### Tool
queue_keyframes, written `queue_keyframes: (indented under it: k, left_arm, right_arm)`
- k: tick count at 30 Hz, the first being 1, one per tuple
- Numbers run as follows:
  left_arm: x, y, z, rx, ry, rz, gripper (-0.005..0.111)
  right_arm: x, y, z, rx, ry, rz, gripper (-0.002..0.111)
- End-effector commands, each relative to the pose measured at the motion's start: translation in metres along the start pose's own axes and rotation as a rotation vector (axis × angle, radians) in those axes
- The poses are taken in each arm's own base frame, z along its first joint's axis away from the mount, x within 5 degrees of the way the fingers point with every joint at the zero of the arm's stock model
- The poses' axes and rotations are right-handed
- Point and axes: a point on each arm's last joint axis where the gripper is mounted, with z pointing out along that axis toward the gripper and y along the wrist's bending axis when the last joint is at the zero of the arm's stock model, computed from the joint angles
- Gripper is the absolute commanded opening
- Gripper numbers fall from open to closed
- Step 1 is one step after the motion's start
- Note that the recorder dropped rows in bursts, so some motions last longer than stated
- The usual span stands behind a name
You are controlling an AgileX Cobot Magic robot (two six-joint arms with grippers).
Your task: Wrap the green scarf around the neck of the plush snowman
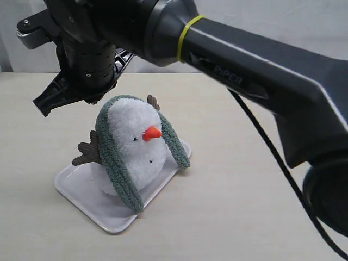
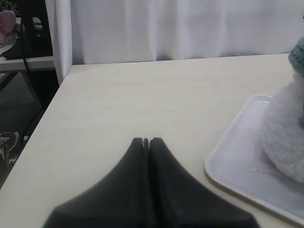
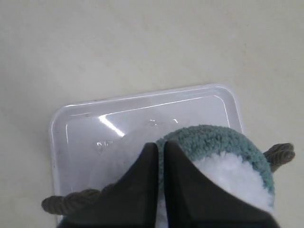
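Note:
The plush snowman (image 1: 138,144) stands on a white tray (image 1: 81,187), its orange nose turned to the right front. The green scarf (image 1: 114,157) lies over the top of its head and hangs down both sides to the tray, not round the neck. My right gripper (image 1: 46,105) hovers above and to the left of the head, shut and empty. From above, the right gripper (image 3: 160,144) sits just over the scarf (image 3: 213,140) and the snowman (image 3: 232,175). My left gripper (image 2: 146,140) is shut over bare table beside the tray (image 2: 237,142), with the snowman (image 2: 285,137) off to one side.
The right arm's dark body (image 1: 261,70) spans the upper scene, and a black cable (image 1: 272,157) hangs from it. Brown twig arms (image 3: 280,154) stick out from the snowman. The table edge (image 2: 52,99) drops off beside a white curtain (image 2: 180,28).

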Motion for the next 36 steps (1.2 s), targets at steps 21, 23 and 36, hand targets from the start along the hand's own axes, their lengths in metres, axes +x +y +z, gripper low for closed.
queue_keyframes:
  k: [21, 23, 36]
  left_arm:
    - [0.0, 0.0, 0.0, 0.001, -0.014, 0.003, 0.0]
    - [0.0, 0.0, 0.0, 0.001, -0.011, 0.003, 0.0]
    - [0.0, 0.0, 0.0, 0.001, -0.011, 0.003, 0.0]
  right_arm:
    - [0.004, -0.006, 0.013, 0.07, 0.035, -0.025, 0.004]
    - [0.007, -0.005, 0.018, 0.076, 0.052, -0.032, 0.004]
    - [0.02, 0.005, 0.058, 0.081, 0.14, -0.066, 0.004]
